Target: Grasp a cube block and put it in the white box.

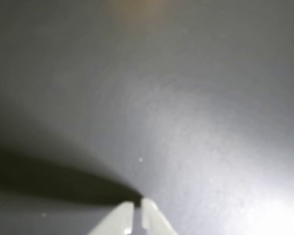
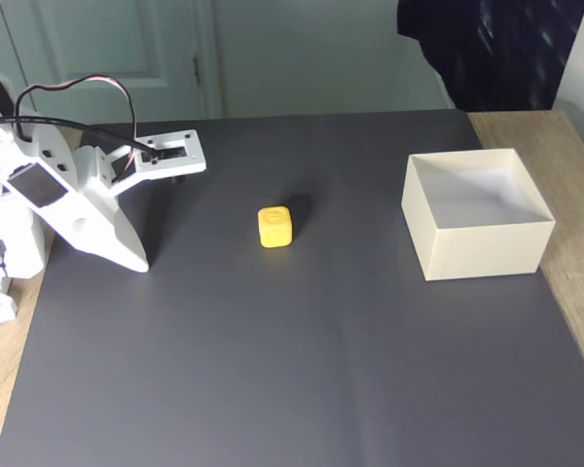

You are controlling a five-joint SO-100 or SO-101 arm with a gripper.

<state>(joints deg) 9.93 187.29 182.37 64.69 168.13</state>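
In the wrist view we see our gripper (image 1: 137, 201) closed and empty over a dark grey mat (image 1: 186, 98). In the fixed view, the mat covers a wooden table (image 2: 574, 292); the small yellow cube (image 2: 274, 227) sits mid-mat, well left of the white box (image 2: 487, 248).

Looking like a home room w/ a hobby setup: pale grey-green panelled door (image 2: 127, 49) standing behind, light wooden tabletop (image 2: 574, 282) showing round a dark grey mat (image 2: 273, 360), dark navy fabric (image 2: 487, 49) hanging at back.
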